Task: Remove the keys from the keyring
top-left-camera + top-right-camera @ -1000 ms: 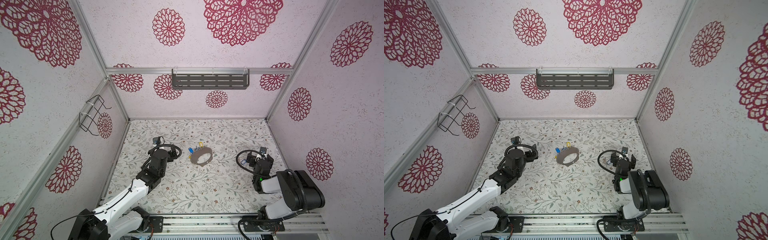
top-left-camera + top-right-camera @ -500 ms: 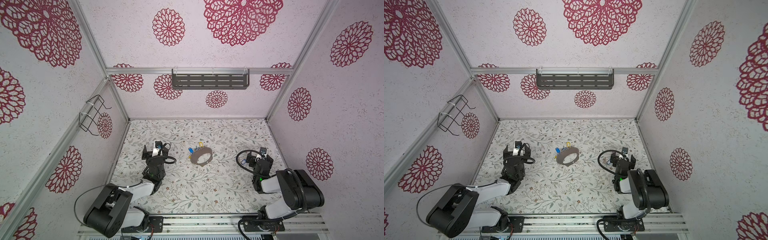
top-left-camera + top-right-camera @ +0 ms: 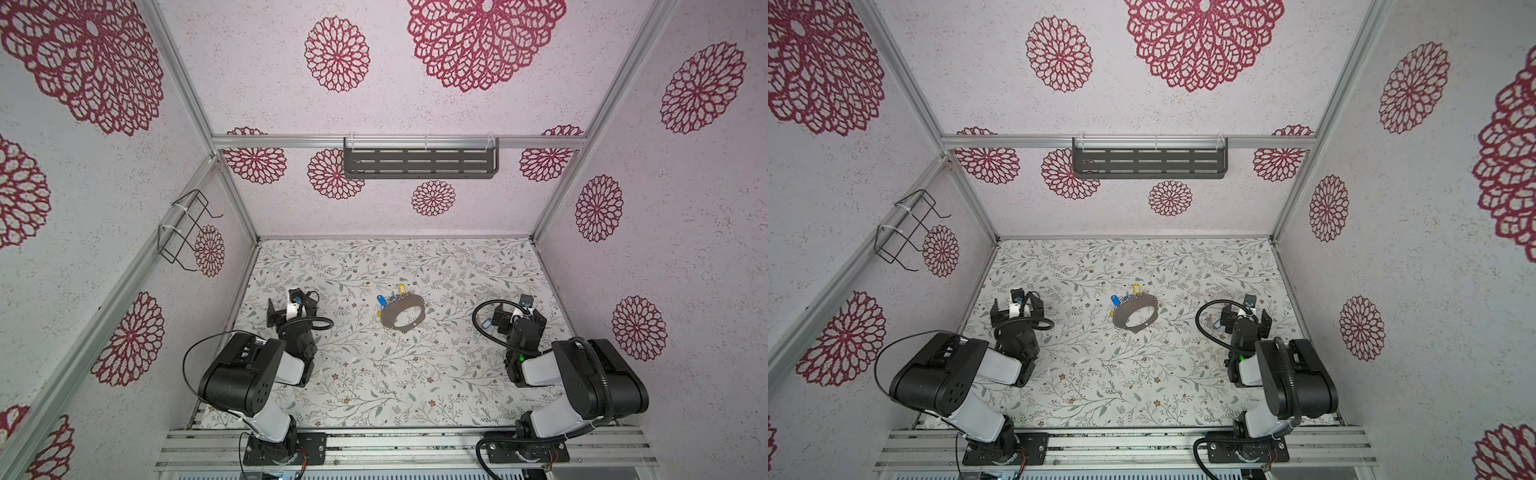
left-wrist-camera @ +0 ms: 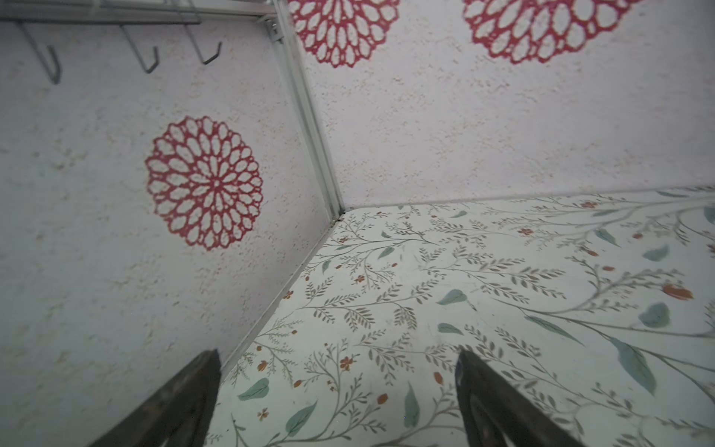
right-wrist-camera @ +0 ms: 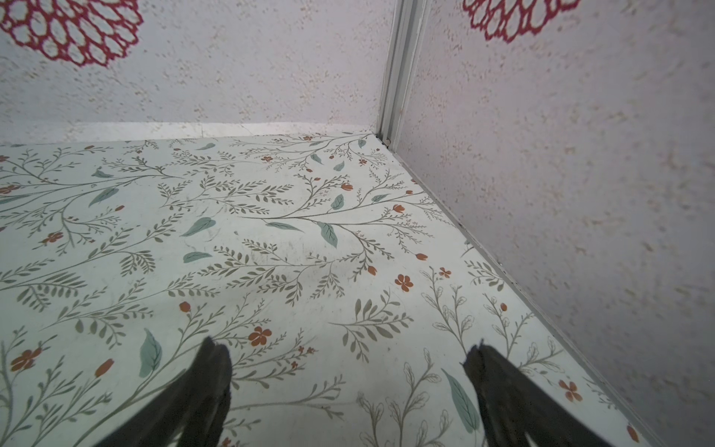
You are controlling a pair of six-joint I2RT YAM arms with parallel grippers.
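Beside the keyring (image 3: 390, 319), keys (image 3: 390, 297) show illegible labels.

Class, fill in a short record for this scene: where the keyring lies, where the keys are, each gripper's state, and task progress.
keyring: on the table, near its middle
keys: blue and yellow tags bunched at the ring's far rim
left gripper: open, empty, well aside of the ring
right gripper: open, empty, well aside of the ring
progress: the bunch is not yet removed
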